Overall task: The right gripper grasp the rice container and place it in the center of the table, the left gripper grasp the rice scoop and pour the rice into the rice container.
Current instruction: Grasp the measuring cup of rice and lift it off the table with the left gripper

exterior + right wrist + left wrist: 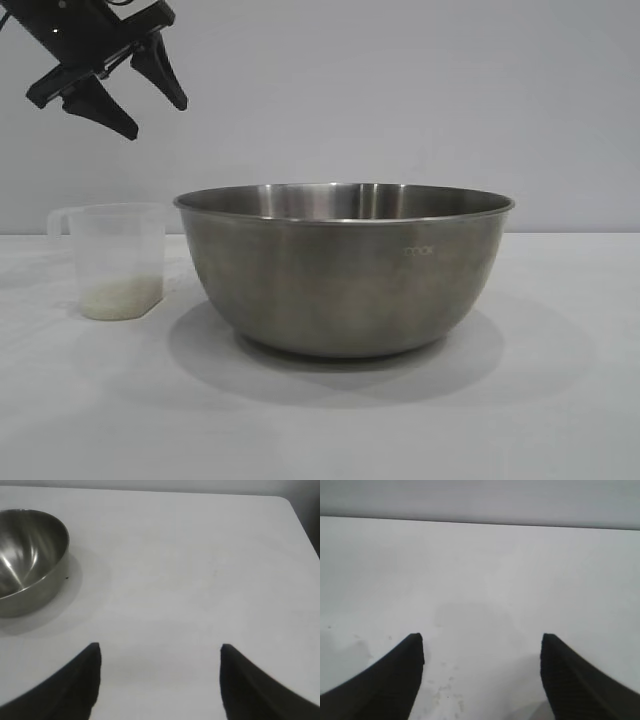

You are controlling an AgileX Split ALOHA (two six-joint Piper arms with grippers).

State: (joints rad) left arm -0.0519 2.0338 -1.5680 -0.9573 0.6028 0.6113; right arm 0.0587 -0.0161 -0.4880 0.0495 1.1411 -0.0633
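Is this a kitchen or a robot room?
Probably a robot test bench, not a kitchen: a bare white table against a blank wall, just a steel bowl and a plastic cup of rice, with a black robot gripper above.

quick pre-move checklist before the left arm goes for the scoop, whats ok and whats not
1. Left gripper open and empty: ok, its fingers stand apart above the table.
2. Left gripper lined up on the rice scoop: not ok, it hangs high above it, and its wrist view shows only bare table.
3. Scoop upright with rice in its bottom: ok.
4. Rice container set out mid-table, beside the scoop: ok.
5. Container empty inside: ok, as far as the right wrist view shows.
6. Right gripper clear of the container: ok, open, holding nothing.
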